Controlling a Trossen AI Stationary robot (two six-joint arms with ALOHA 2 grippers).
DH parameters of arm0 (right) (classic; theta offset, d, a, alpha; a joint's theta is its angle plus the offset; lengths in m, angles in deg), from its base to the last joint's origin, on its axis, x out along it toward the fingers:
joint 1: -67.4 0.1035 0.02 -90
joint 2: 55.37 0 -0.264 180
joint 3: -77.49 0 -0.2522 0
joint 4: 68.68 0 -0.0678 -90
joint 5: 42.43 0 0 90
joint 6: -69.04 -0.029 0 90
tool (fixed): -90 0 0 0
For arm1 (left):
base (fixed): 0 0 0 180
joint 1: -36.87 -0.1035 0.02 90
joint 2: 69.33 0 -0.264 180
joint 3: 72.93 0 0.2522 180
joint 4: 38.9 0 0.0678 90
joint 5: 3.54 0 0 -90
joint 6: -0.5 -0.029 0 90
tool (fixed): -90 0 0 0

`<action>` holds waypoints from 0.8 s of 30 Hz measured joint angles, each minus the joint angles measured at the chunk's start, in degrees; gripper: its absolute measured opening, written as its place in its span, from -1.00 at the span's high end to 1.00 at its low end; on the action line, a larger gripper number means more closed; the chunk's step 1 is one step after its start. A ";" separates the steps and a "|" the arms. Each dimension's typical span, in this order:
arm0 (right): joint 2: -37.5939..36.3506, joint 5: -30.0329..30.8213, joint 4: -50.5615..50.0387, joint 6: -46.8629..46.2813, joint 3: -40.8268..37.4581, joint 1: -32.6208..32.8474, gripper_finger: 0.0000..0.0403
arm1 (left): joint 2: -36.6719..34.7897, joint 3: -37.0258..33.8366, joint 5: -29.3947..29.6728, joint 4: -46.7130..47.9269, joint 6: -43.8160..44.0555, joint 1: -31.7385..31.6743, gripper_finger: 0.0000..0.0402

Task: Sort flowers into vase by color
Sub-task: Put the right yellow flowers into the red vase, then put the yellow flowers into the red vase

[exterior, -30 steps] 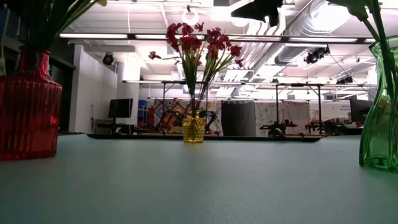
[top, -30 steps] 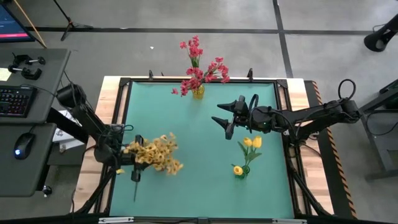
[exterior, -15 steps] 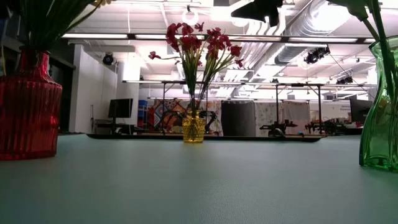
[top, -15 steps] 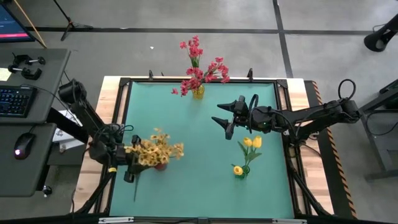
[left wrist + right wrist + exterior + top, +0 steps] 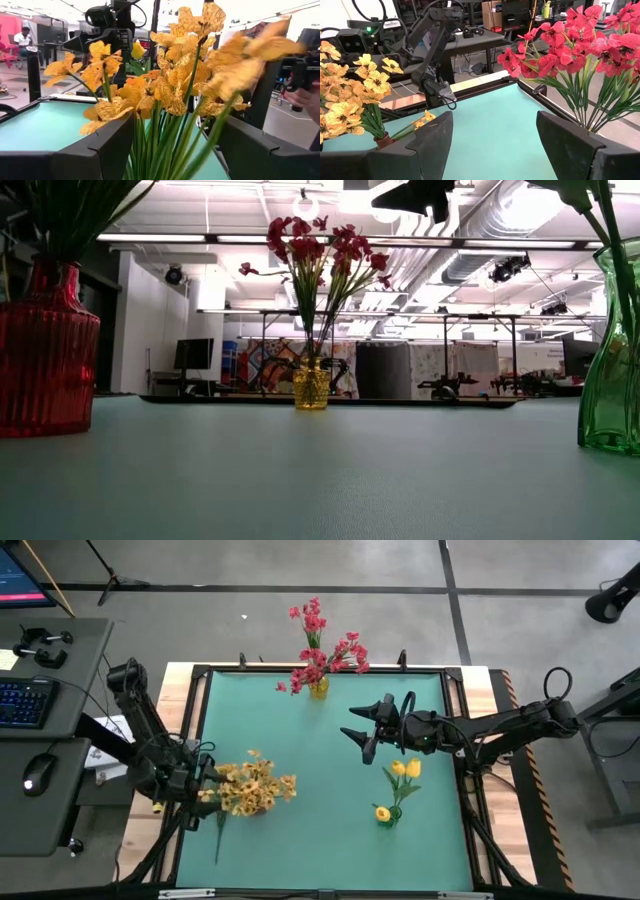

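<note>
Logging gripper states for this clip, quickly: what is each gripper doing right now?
Left gripper: open, fingers either side of the orange-yellow flower stems standing in the red ribbed glass vase.
Right gripper: open, empty, above mid-table.

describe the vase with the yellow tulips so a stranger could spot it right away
On the green table mat, look at the near right part, just below the right pincer. The green glass vase there holds a few yellow tulip buds; the other vases are red and yellow.

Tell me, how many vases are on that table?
3: a yellow vase at the far edge, a red vase on the left, a green vase at the right front.
</note>
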 joint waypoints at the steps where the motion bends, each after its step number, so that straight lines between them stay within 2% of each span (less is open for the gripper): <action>1: 0.00 0.00 0.01 0.00 0.00 0.00 -0.37 | -1.00 0.00 0.54 0.92 -0.03 0.72 -0.30; 19: 0.00 0.00 -0.01 0.08 0.00 -0.01 -0.37 | -16.90 0.04 10.29 15.54 0.53 14.86 -0.30; 24: 0.00 0.00 -0.04 0.40 0.00 -0.02 -0.37 | -18.81 0.09 7.83 23.98 10.88 15.38 -0.30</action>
